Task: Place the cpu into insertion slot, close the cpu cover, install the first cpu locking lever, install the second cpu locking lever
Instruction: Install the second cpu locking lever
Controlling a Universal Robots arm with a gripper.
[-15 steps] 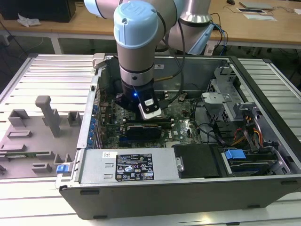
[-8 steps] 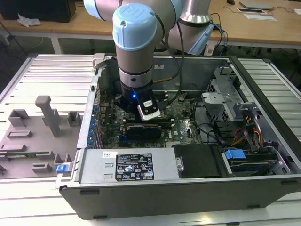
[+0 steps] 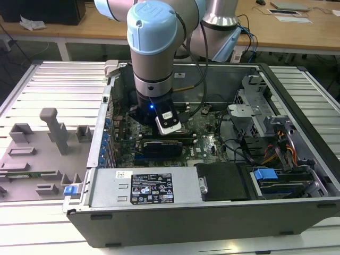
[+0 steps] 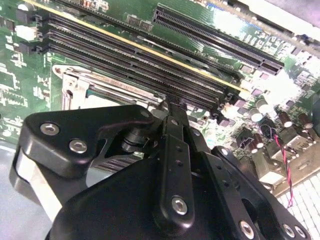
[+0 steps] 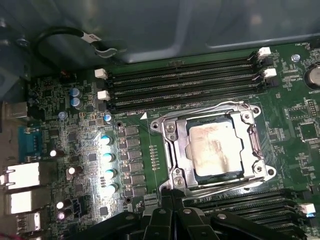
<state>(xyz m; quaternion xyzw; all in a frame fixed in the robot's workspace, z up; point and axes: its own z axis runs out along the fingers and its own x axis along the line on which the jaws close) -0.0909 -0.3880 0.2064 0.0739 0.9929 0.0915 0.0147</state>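
While the cpu (image 5: 216,150) sits under the cpu cover (image 5: 175,142), fingers (image 5: 172,200) seemingly together, beside it.

Ribbed silver-grey surface (image 3: 48,79) carries open computer case (image 3: 212,218), lying on its side, toward exterior view's right. Grey fixture tray (image 3: 32,164) with upright blocks lies on surface just beside case, on exterior view's left; blue clip (image 3: 68,190) at tray's near corner
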